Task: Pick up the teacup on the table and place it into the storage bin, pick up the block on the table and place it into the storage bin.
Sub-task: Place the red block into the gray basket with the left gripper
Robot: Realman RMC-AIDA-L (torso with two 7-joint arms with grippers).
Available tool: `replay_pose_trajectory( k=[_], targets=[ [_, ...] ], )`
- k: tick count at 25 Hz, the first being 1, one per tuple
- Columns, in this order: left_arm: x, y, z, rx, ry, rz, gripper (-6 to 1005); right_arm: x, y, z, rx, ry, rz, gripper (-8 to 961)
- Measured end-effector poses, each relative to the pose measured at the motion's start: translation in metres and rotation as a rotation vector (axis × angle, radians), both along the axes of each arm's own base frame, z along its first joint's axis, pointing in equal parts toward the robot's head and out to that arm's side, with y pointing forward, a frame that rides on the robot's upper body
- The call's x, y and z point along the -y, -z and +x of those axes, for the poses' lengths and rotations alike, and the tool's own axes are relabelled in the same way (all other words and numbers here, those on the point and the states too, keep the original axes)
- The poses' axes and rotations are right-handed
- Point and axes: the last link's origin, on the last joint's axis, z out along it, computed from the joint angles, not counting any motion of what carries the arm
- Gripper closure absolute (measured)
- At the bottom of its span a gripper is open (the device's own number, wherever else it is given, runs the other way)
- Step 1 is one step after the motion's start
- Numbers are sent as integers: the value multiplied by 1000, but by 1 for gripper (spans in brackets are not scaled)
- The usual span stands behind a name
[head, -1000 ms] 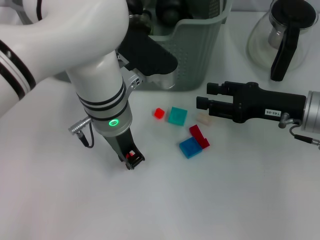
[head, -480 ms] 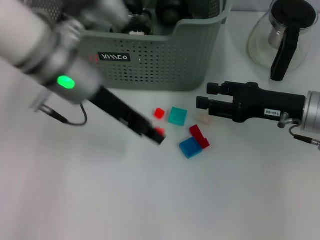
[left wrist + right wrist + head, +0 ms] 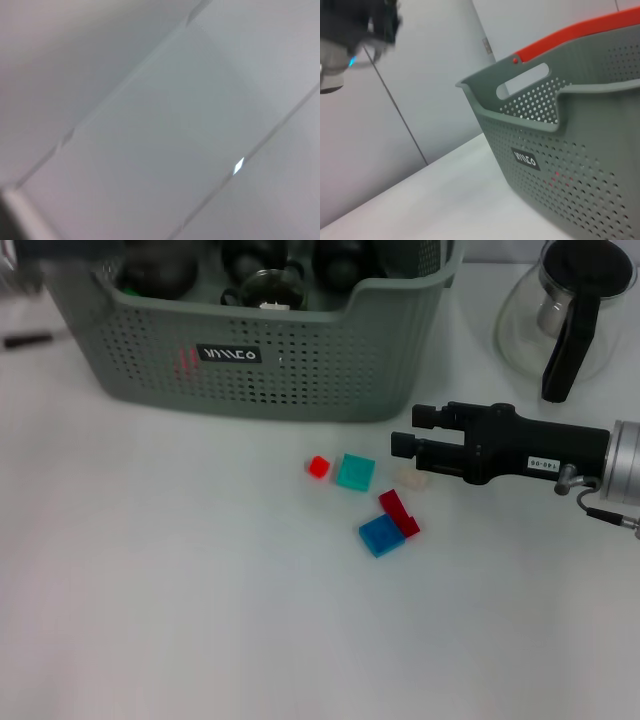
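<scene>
Parted a little and holding nothing: right gripper (image 3: 414, 432), two black fingers (image 3: 430, 417) side by side with a narrow gap between them, tips aimed toward the robot's left. Just beside the lower tip, a pale beige block (image 3: 410, 479) on the table (image 3: 200, 620), apparently not touched. Behind the fingers a black gripper body, level above the tabletop, then a silver wrist collar at the right edge of the head view, the right arm reaching in sideways from there. Farther out along the table, a loose cluster: teal block (image 3: 355, 472) near the beige one, small red cube (image 3: 318, 467) just beside the teal, red block (image 3: 399, 512) touching a blue block (image 3: 380, 535) nearer the robot. Beyond the cluster, the storage bin (image 3: 300, 380), grey-green and perforated, black label facing the robot, dark rounded vessels inside; which of them a teacup, impossible to tell. To the right of the bin and behind the right arm, a glass carafe (image 3: 530, 320) with a black handle. Left gripper (image 3: 370, 20) only a dark blur raised high, well away from the blocks, near the bin's far left corner; grip there impossible to tell. Left wrist view filled by pale flat panels only.
</scene>
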Motion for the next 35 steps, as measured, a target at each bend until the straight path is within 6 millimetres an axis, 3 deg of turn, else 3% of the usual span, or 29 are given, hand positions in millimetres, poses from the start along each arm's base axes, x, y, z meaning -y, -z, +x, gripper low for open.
replay_pose_trajectory(
  k=[8,14,17,20,25,26,35],
  targets=[
    [-22,-33,13,102,-76,105,818,2,1,2,5,-1,-3,313],
    [-54,-39,26,-174,-156,140,818,4,2,3,2,5,-8,313],
    [-76,-34,22,-412,-243,189,819,4,2,3,-1,6,-11,313],
    [-88,-29,15,-522,-302,232,819,5,2,3,-5,5,-14,313],
    [-103,-13,9,-665,-350,293,819,8,2,4,-9,9,-20,313],
    [-111,0,7,-792,-371,316,819,8,2,4,-11,9,-20,313],
    [-123,28,10,-958,-378,406,799,8,2,3,-19,9,-18,312]
  ],
)
